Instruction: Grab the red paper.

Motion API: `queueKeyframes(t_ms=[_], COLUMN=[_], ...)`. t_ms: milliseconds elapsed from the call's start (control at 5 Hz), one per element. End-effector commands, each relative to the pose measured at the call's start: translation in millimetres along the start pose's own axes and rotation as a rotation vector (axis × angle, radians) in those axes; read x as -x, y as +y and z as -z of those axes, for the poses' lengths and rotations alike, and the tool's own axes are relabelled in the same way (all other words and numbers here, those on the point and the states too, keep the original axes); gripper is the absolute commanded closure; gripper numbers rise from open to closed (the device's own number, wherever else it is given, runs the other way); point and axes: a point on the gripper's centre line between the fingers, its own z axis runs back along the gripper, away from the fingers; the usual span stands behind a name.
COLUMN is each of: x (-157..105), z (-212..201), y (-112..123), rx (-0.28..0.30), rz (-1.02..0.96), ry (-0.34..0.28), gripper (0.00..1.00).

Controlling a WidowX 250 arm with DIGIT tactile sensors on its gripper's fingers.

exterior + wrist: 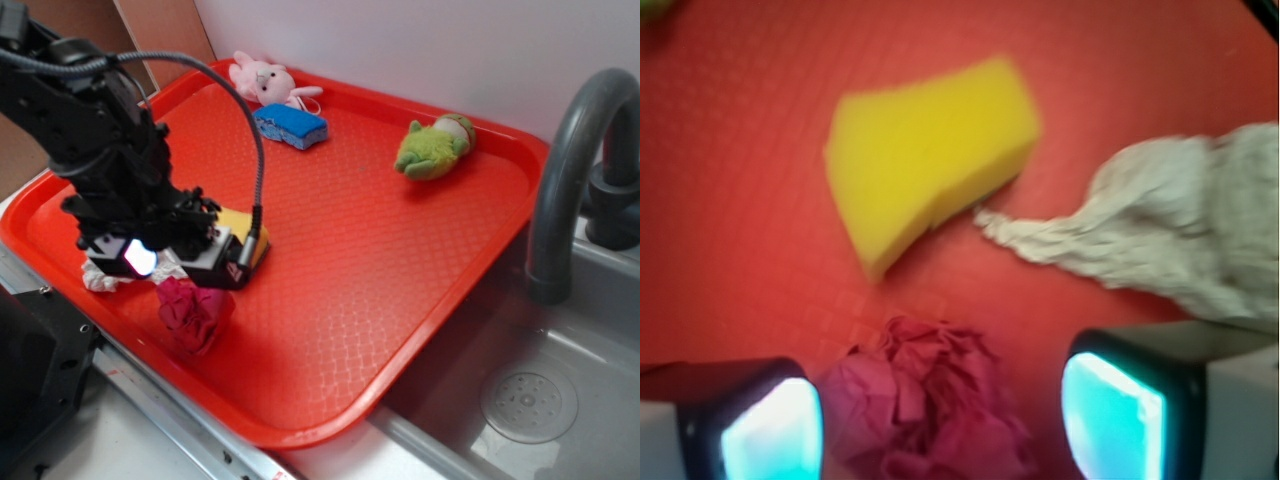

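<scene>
The red paper [925, 405], a wrinkly dark crimson wad, lies on the red tray [400, 260] near its front left edge. In the exterior view the red paper [190, 312] shows just below my black gripper [165, 268]. In the wrist view my gripper [940, 425] is open and straddles the wad. The left pad [770, 430] is close against the paper's side, while the right pad [1110, 415] stands a little apart from it.
A yellow sponge [930, 160] and a white paper wad [1180, 235] lie just beyond the fingers. A blue sponge [291, 125], a pink bunny [262, 78] and a green plush [432, 148] sit at the back. The faucet [570, 170] and sink [530, 400] are to the right.
</scene>
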Motion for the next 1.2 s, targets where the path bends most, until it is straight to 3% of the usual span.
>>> queueKeyframes(t_ms=[0,200,400,600,1000], x=[7.1,9.9,9.3,3.5,-32.4], z=[23.4,27.3,20.3,-8.2,-97.6], y=[-19.4,-18.9,-18.1,-17.7,0.8], rx=[0.16,0.12,0.077,0.015,0.045], rz=[0.064,0.063,0.04,-0.015,-0.018], ry=[0.03,0.007,-0.029,-0.066,0.007], gripper=[0.0,0.55,1.0,1.0,1.0])
